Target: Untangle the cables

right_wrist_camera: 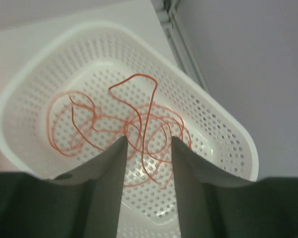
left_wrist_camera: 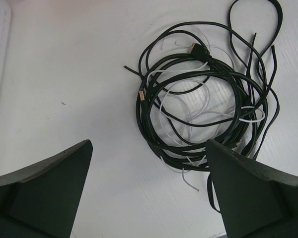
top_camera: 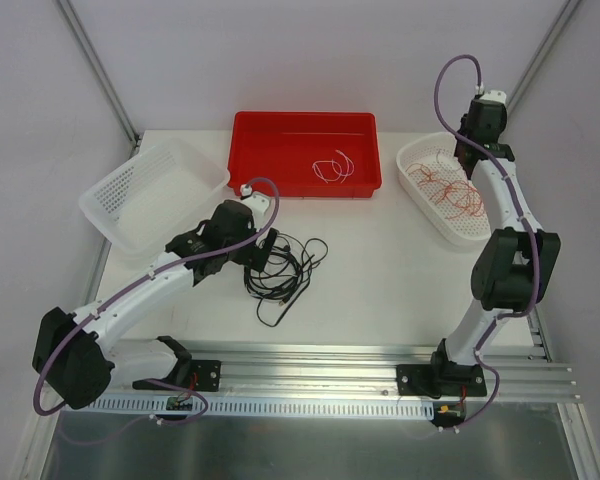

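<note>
A tangle of black and thin white cables (left_wrist_camera: 203, 94) lies on the white table, seen from above as a dark coil (top_camera: 285, 265). My left gripper (left_wrist_camera: 149, 144) hangs just to the near-left of it, open wide with part of the coil in view between its fingers (left_wrist_camera: 49, 188); it shows beside the coil (top_camera: 263, 252) in the top view. Red-orange cables (right_wrist_camera: 114, 124) lie loose in the white perforated basket (right_wrist_camera: 223, 124) at the right (top_camera: 450, 185). My right gripper (right_wrist_camera: 149, 140) hovers over that basket (top_camera: 467, 150), open, with one red-orange strand running loose between its fingers. A thin pale cable (top_camera: 332, 168) lies in the red tray (top_camera: 305, 125).
A second white perforated basket (top_camera: 155, 190) stands at the far left of the table. The red tray sits at the back centre. An aluminium rail (top_camera: 330, 385) carrying both arm bases runs along the near edge.
</note>
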Robot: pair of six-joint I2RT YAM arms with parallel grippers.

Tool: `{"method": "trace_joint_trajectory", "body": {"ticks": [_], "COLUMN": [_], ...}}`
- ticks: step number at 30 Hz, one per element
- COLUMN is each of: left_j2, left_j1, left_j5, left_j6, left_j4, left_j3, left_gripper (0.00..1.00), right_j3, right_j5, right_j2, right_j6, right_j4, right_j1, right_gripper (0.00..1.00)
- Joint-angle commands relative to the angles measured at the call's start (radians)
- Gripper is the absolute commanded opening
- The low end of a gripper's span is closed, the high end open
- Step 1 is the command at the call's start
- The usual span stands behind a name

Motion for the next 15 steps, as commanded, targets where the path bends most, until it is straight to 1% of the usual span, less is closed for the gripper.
{"method": "trace_joint_trajectory", "body": {"ticks": [1, 3, 4, 6, 7, 9, 10, 11, 13, 14, 15], "left_j2": [0.001, 0.005, 0.007, 0.007, 0.007, 0.002, 0.002, 0.001, 0.001, 0.001, 0.005], "left_j1": [0.003, 0.003, 0.005, 0.005, 0.003, 0.005, 0.003, 0.003, 0.003, 0.005, 0.003], "left_j5": [0.011, 0.025, 0.034, 0.039, 0.042, 0.047, 0.059, 0.064, 0.076, 0.085, 0.087], "left_j6": [0.022, 0.022, 0.022, 0.022, 0.022, 0.020, 0.019, 0.014, 0.010, 0.005, -0.004], "left_j4": [-0.004, -0.006, -0.004, -0.006, -0.006, -0.007, -0.006, -0.006, -0.004, -0.006, -0.007], "left_j3": [0.027, 0.031, 0.031, 0.033, 0.033, 0.034, 0.034, 0.039, 0.039, 0.041, 0.042], "left_gripper": [0.99, 0.99, 0.99, 0.99, 0.99, 0.99, 0.99, 0.99, 0.99, 0.99, 0.99], "right_j3": [-0.042, -0.087, -0.098, -0.119, -0.124, -0.137, -0.157, -0.171, -0.222, -0.242, -0.266], "right_j5": [-0.058, -0.092, -0.093, -0.092, -0.099, -0.135, -0.159, -0.174, -0.207, -0.248, -0.268], "right_j2": [0.024, 0.015, -0.008, -0.035, -0.078, -0.130, -0.158, -0.222, -0.285, -0.322, -0.388], "right_j6": [0.138, 0.187, 0.204, 0.222, 0.240, 0.260, 0.280, 0.285, 0.312, 0.328, 0.333], "right_j4": [-0.059, -0.083, -0.091, -0.126, -0.135, -0.166, -0.181, -0.190, -0.203, -0.217, -0.221], "right_j1": [-0.044, -0.054, -0.058, -0.058, -0.057, -0.055, -0.049, -0.046, -0.025, -0.015, -0.005], "right_gripper": [0.47, 0.58, 0.69, 0.78, 0.82, 0.85, 0.88, 0.89, 0.93, 0.94, 0.95]}}
